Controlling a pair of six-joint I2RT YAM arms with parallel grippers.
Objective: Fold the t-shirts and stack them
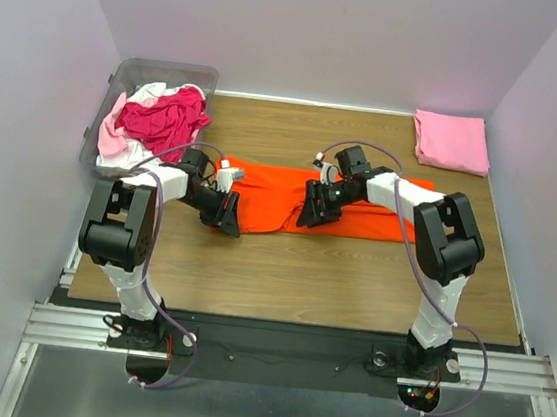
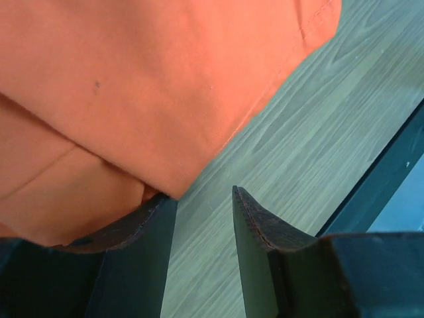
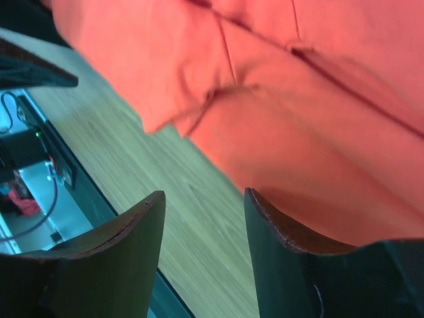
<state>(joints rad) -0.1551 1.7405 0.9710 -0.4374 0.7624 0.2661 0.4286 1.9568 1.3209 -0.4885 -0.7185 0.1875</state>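
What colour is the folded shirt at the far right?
The folded shirt is light pink; top external view.

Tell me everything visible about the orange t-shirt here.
The orange t-shirt is plain, soft, bright cloth, lying flat and stretched sideways across the middle of the wooden table, with overlapping layers and creases. A stitched hem shows in the left wrist view. The left claw sits at its left end, the right claw near its middle; both are open, bare wood between the fingers, cloth close beside one finger of each.
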